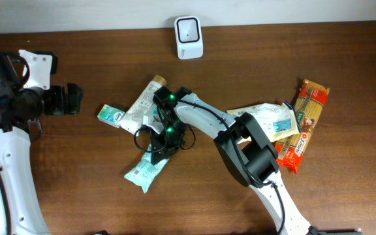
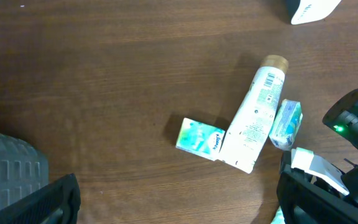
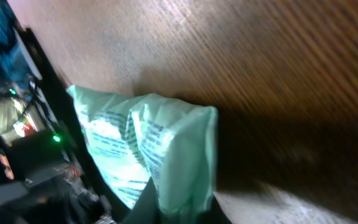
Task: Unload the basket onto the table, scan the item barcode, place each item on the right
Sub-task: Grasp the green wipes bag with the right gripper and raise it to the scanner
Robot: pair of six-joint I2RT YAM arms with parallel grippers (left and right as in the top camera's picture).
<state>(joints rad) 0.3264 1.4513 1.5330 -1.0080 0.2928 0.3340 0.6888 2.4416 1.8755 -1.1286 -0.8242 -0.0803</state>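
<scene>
Mid-table, green pkt (image 1: 145,171): mint-green sachet lying on the wood table (image 1: 77,189), front of centre, upper end under the R arm's tool.
R gripper (image 1: 161,150): pointing down on the green pkt, jaws drawn together and pinching a fold of its film; wrist cam shows the film bunched betw. the fingers.
Tube (image 1: 139,104): white, just behind R gripper, w/ small box (image 1: 111,115) touching its left end.
Scanner (image 1: 188,28): white unit at far edge, well apart from the pkt.
Pasta pack (image 1: 309,117): right side, among other pouches.
L gripper (image 1: 78,99): far left, jaws spread wide, holding nothing, touching nothing.
</scene>
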